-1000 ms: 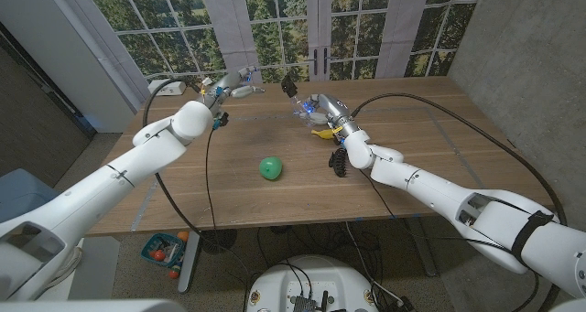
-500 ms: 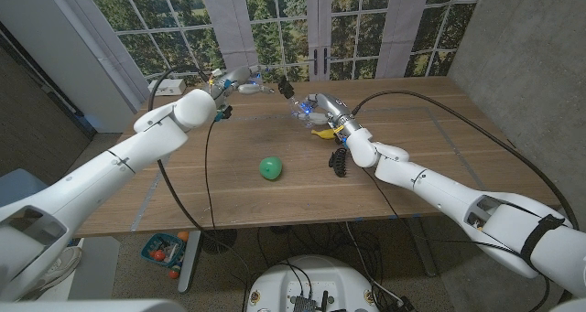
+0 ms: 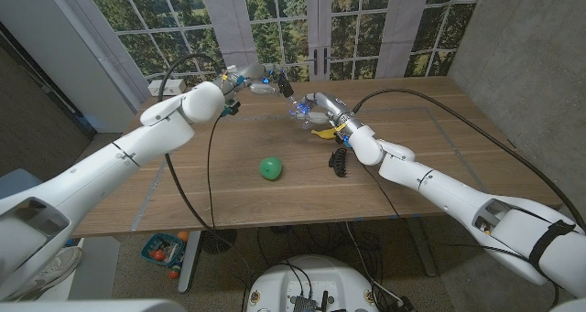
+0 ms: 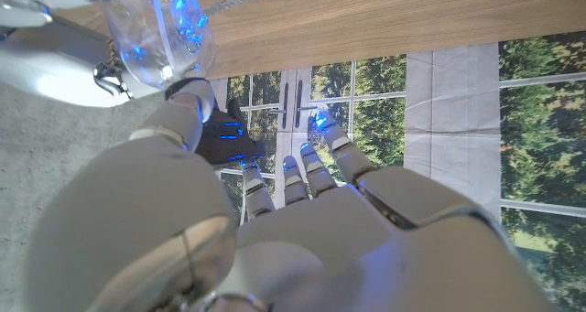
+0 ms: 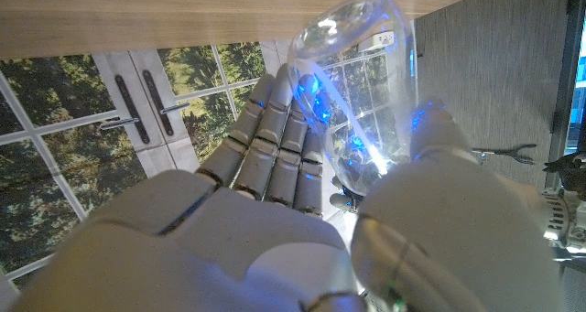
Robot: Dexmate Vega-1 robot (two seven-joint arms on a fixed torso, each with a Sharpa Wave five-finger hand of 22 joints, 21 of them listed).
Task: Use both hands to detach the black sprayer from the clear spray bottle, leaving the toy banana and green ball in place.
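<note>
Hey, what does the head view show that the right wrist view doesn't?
Head view alone: the green ball and toy banana on the wooden table, plus the left hand reaching the black sprayer.

Right wrist view alone: a close look at the fingers wrapped around the bottle.

Both: the right hand holding the clear spray bottle above the table.

Head view: high, fixed, looking down across the desk (image 3: 229,198) toward the far edge and windows; both arms enter from the bottom corners.
Left wrist view: close behind the left hand (image 4: 302,230), inverted, desk above the windows.
Right wrist view: close behind the right hand (image 5: 265,211), inverted.
Shared by all: bottle (image 3: 301,110), desk, windows.
</note>
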